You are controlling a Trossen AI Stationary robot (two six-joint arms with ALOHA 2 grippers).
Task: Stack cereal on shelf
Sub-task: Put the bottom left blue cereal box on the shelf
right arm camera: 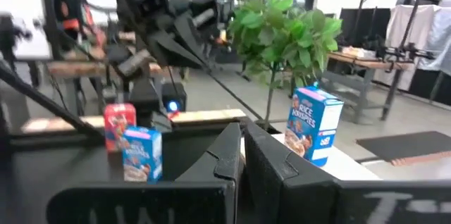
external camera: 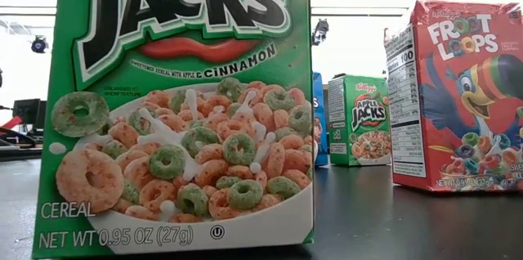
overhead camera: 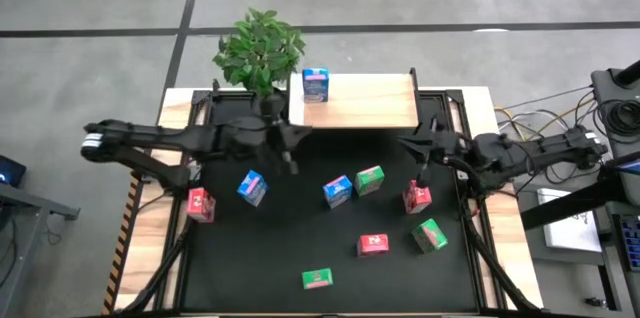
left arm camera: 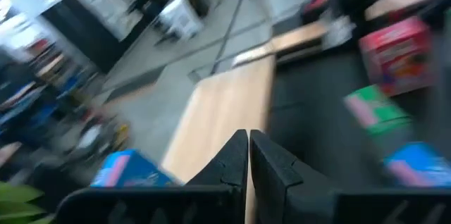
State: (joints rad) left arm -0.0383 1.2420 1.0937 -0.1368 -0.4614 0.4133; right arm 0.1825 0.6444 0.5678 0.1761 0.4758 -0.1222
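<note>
Black matting is covering the bench point(overhead camera: 250, 278), and the wooden shelf point(overhead camera: 365, 100) is standing along its far edge beside a potted plant point(overhead camera: 258, 50). Only one blue Rice Krispies box point(overhead camera: 315, 85) is sitting on the shelf, at its left end. Eight boxes are lying scattered on the mat: a red box point(overhead camera: 200, 204) and a blue box point(overhead camera: 251, 187) to the left, a blue and green pair point(overhead camera: 352, 185) in the middle, a red Froot Loops box point(overhead camera: 417, 198) to the right, and more nearer, including a green Apple Jacks box point(overhead camera: 317, 278). The left hand point(overhead camera: 290, 161) is hovering just near of the shelf with its fingers pressed together and nothing between them. The right hand point(overhead camera: 424, 163), likewise pressed together and empty, is hanging just above the red Froot Loops box. Judging from this, the next pick is pending: whichever hand goes should spread first, descend squarely over a box's narrow sides, then set it tight against the blue one.
</note>
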